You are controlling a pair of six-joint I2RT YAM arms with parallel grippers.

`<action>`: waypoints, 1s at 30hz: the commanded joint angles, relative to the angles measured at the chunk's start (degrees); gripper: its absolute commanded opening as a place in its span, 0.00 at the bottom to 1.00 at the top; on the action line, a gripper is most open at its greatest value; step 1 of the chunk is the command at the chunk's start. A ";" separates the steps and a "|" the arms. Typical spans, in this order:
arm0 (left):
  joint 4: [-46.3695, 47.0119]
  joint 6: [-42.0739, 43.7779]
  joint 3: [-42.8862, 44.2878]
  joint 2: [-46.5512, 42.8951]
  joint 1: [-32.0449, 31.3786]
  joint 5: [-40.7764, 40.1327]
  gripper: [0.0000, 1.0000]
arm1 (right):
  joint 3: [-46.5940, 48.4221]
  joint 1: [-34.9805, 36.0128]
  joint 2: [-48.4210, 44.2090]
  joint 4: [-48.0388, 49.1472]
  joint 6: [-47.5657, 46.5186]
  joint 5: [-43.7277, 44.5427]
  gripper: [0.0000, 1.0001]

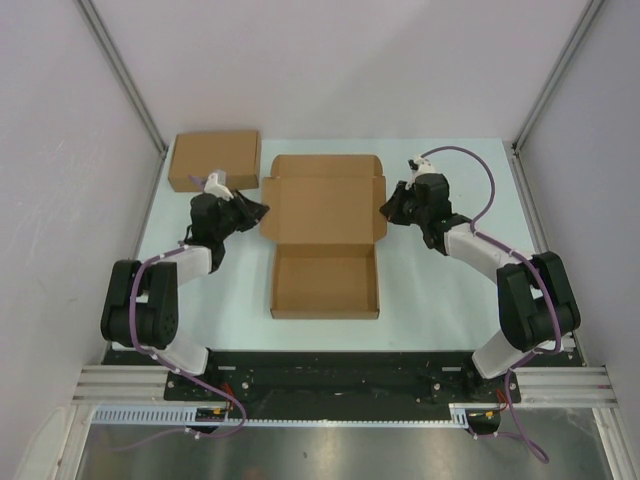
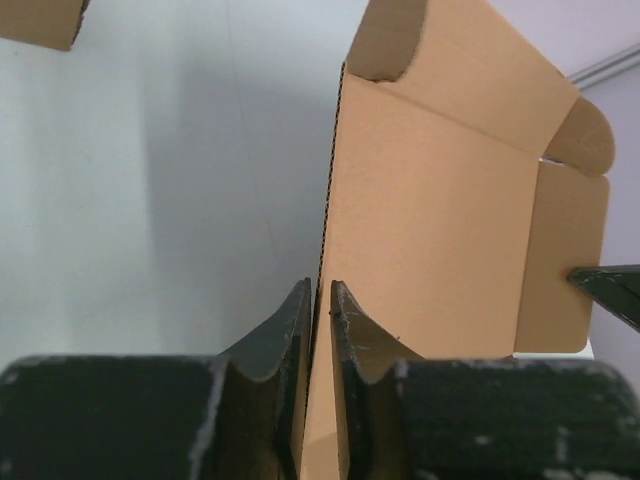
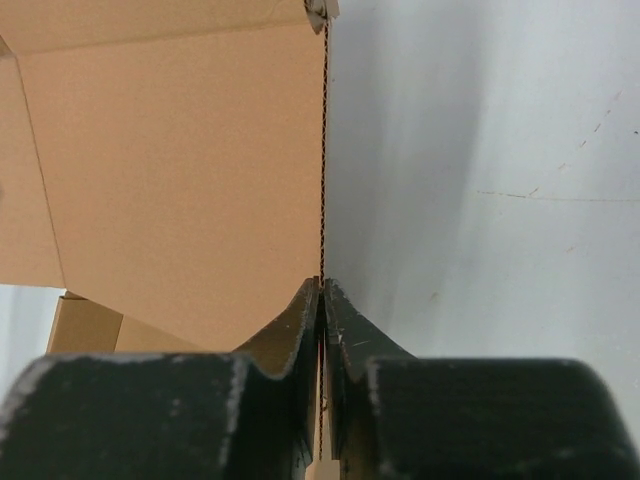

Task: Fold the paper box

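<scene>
The paper box (image 1: 325,235) lies in the middle of the table, brown cardboard, with its near half folded into a shallow tray and its lid panel open behind. My left gripper (image 1: 258,212) is at the lid's left side flap. In the left wrist view its fingers (image 2: 300,330) are still slightly open around that upright flap's edge, with the lid panel (image 2: 450,220) stretching beyond. My right gripper (image 1: 388,210) is at the lid's right side flap. In the right wrist view that gripper (image 3: 322,285) is pinched shut on the flap's thin edge, beside the box's inner face (image 3: 170,170).
A second, ready-made flat brown box (image 1: 214,160) lies at the back left, just behind my left arm, and its corner (image 2: 40,20) shows in the left wrist view. Grey walls close in the table on the left, right and back.
</scene>
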 commanded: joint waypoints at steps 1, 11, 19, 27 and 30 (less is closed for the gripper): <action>4.27 -0.53 -0.33 -1.91 -0.95 3.02 0.17 | 0.07 0.56 -1.42 1.28 -0.89 0.32 0.12; 1.99 2.45 -0.42 -4.45 -3.76 1.10 0.02 | -0.02 1.70 -0.28 0.23 -1.51 2.42 0.00; -5.12 8.51 0.20 -9.02 -12.81 -9.80 0.00 | 0.07 4.68 -0.45 -1.27 -0.28 10.14 0.00; -9.96 11.15 1.34 -10.08 -19.75 -20.77 0.00 | -0.02 8.81 -0.10 -2.84 0.51 16.22 0.00; -12.06 12.21 1.78 -9.73 -22.30 -25.35 0.00 | 0.07 10.22 -0.10 -3.46 0.25 18.42 0.00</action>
